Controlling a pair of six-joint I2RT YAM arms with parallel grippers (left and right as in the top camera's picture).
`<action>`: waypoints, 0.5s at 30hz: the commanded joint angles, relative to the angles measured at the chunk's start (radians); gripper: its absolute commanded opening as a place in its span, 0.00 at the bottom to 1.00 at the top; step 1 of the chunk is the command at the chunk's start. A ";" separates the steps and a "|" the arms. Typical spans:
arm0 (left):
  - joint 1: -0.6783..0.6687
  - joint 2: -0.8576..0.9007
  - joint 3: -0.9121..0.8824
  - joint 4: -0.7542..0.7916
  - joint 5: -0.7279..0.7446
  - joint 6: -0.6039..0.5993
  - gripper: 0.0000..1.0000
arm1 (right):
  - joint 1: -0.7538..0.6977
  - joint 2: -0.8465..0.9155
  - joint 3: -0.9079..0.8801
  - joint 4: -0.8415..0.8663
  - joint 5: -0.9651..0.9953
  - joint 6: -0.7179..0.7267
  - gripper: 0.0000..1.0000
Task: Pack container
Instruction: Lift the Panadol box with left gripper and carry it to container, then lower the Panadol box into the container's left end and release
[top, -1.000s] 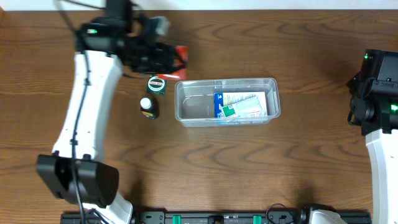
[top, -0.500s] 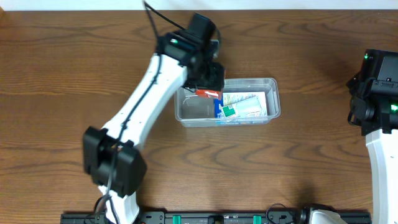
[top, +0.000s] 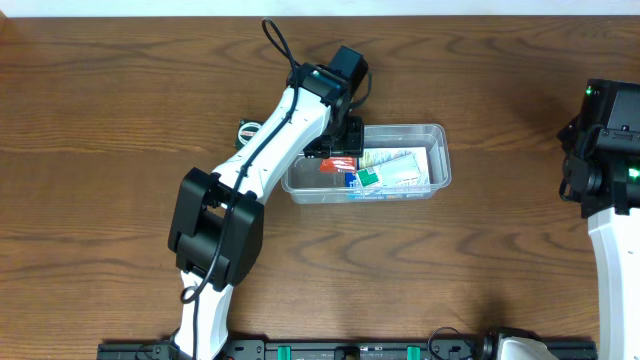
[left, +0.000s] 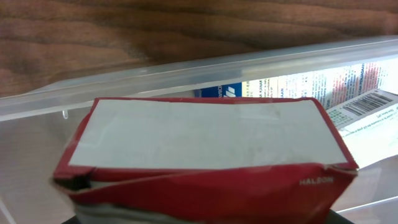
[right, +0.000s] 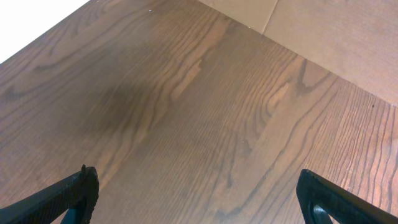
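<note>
The clear plastic container (top: 420, 129) stands at the table's middle; its rim also shows in the left wrist view (left: 249, 62). Inside lie blue, white and green packets (top: 392, 170), also seen in the left wrist view (left: 348, 93). My left gripper (top: 340, 160) grips a red packet (top: 338, 164) and holds it over the container's left half. The red packet fills the lower middle of the left wrist view (left: 205, 155); the fingers are hidden behind it. My right gripper (right: 199, 199) is open and empty over bare wood at the far right.
A small green box with a round white label (top: 245, 130) sits left of the container, partly hidden by the left arm (top: 280, 140). The right arm (top: 605, 150) stands at the table's right edge.
The left arm carried the red packet from the back left to the container, and it now hangs further into the left half. The right arm has not moved.
</note>
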 joint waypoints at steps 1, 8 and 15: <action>0.001 0.045 -0.018 -0.011 -0.039 -0.032 0.61 | -0.008 0.003 0.003 -0.001 0.021 -0.014 0.99; -0.002 0.045 -0.018 -0.034 -0.045 -0.034 0.61 | -0.008 0.003 0.003 0.000 0.021 -0.014 0.99; -0.002 0.045 -0.018 -0.114 -0.044 -0.031 0.61 | -0.008 0.003 0.003 -0.001 0.021 -0.014 0.99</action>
